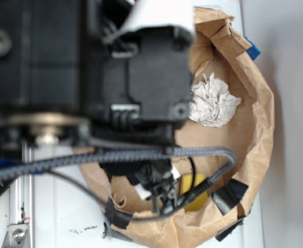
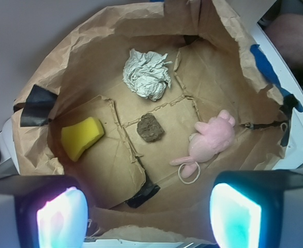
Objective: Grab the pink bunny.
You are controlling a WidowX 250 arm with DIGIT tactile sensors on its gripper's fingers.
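A brown paper bag (image 2: 89, 57), its rim rolled down and patched with black tape, lies open and carries everything. The tool (image 2: 149, 217) hangs above its near edge, fingers spread wide, gripping nothing. The pink bunny (image 2: 212, 138) lies on the bag's floor toward the right wall, its cream loop of cord trailing toward the near rim. The crumpled white paper ball (image 2: 147, 73) sits by the far wall, a yellow sponge (image 2: 81, 137) by the left wall, and a small brown lump (image 2: 150, 127) at the centre.
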